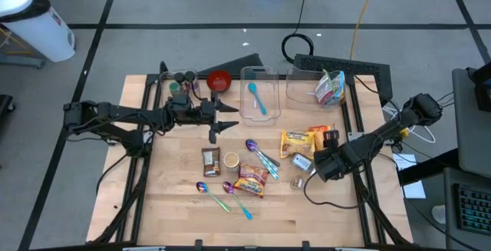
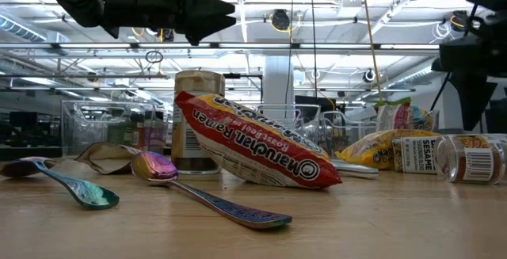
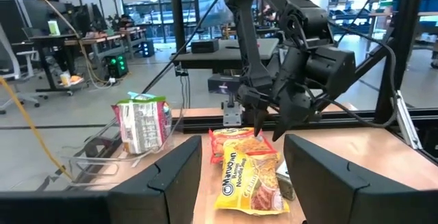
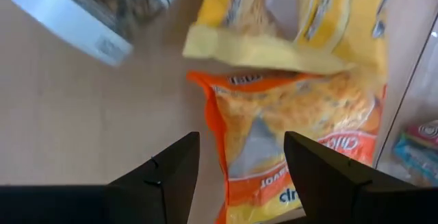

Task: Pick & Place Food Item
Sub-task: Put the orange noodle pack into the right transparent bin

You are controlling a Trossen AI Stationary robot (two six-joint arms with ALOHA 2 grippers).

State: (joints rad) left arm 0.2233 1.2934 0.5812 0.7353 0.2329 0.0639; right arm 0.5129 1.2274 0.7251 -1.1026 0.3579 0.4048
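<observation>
An orange food packet [image 4: 294,128] lies flat on the table at the right, overlapped by a yellow noodle packet [image 4: 301,18], which also shows in the high view [image 1: 294,142]. My right gripper [image 4: 239,183] is open and points down just above the orange packet, its fingers standing on either side of the packet's end; it touches nothing that I can see. My left gripper [image 1: 229,118] is open and empty, held level above the table's far-left part, facing the right arm [image 3: 301,66]. A red Maruchan ramen packet [image 2: 253,148] lies at the table's middle.
Two clear tubs stand at the far edge: one [image 1: 258,107] holds a blue spoon, the other [image 1: 301,88] a snack bag [image 1: 330,88]. A red bowl [image 1: 219,80], a can [image 1: 230,160], a brown packet [image 1: 211,160], a sesame box [image 1: 301,163], a jar [image 2: 467,158] and several spoons lie about.
</observation>
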